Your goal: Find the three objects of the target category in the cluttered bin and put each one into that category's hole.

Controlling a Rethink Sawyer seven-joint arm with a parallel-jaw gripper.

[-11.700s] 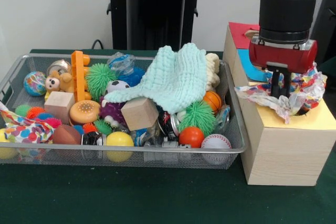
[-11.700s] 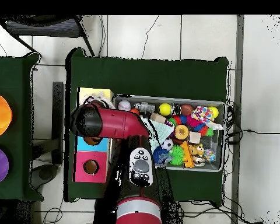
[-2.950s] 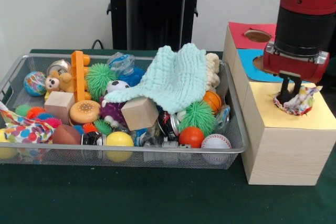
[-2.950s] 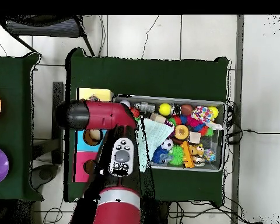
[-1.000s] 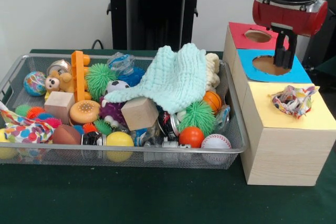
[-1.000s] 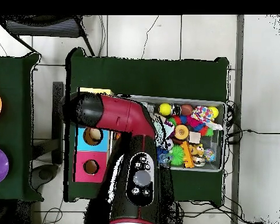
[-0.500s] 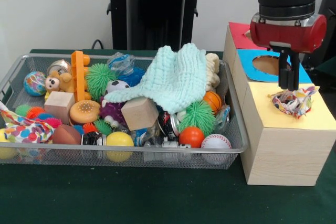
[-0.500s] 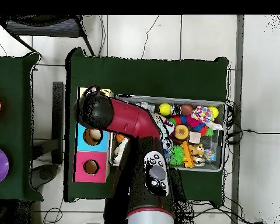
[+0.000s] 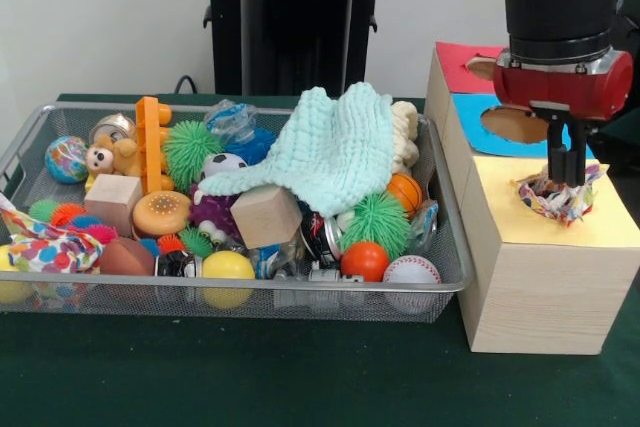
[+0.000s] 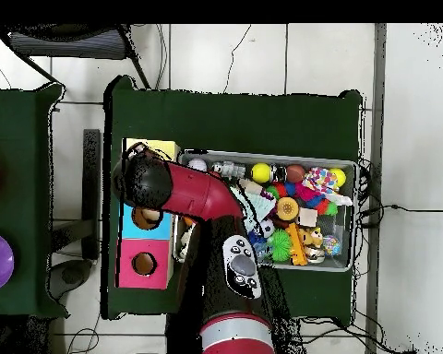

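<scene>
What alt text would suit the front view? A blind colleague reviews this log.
A red robot arm's claw reaches down onto a crumpled colourful cloth stuffed into the hole in the yellow top of a wooden box. Beside it, a wire basket brims with toys under a mint knitted cloth.

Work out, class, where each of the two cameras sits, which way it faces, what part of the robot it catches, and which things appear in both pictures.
Front view: low, across the table, facing the wire bin and wooden box; shows the gripper over the colourful cloth.
Overhead view: above, looking straight down on the green table; shows the red arm.
Shared: bin, box, arm.
</scene>
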